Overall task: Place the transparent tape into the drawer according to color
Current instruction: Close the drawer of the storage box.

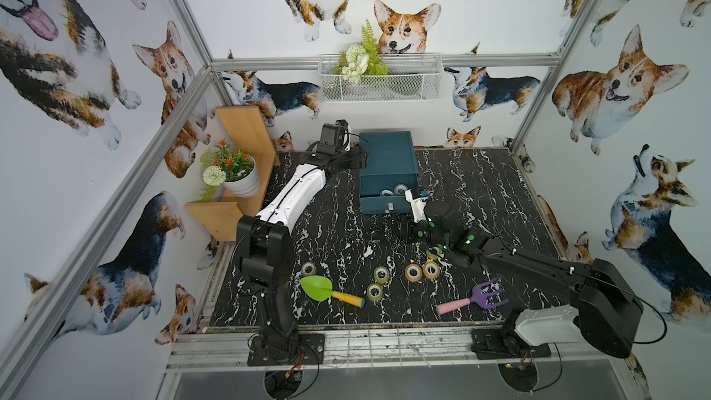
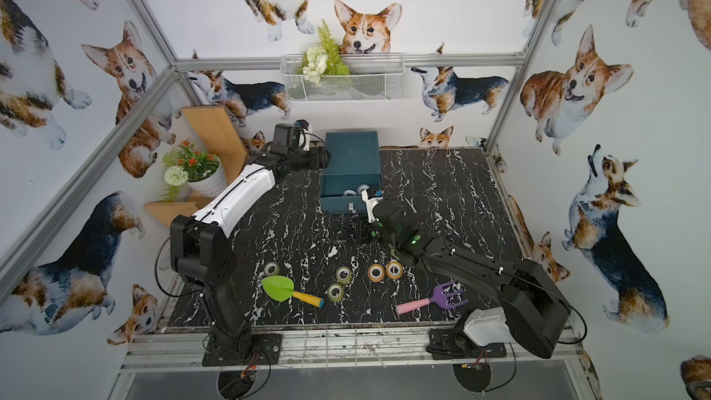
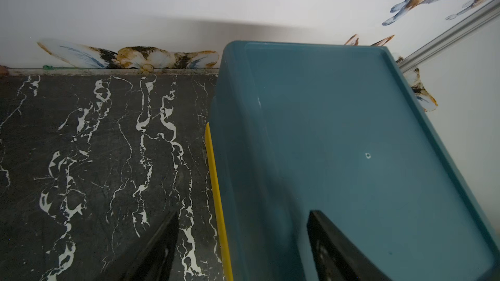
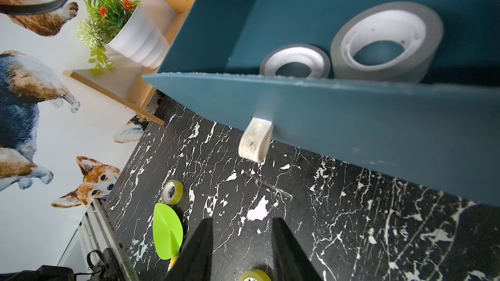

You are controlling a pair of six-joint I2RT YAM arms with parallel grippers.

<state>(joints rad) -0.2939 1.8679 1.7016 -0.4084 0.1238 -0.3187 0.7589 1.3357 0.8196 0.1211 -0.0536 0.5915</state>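
Drawer front (image 4: 351, 120) faces open right end effector (image 4: 240, 220); left end effector (image 3: 243, 212) straddles cabinet (image 3: 338, 117), open.

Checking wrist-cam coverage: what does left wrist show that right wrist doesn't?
Left wrist only: the teal cabinet top, a yellow strip along its side, the left gripper open astride that edge. Right wrist only: the open drawer holding two whitish tape rolls, its white pull tab, green scoop, a yellow-green roll, right gripper open, empty. Both: the teal cabinet and marble table.
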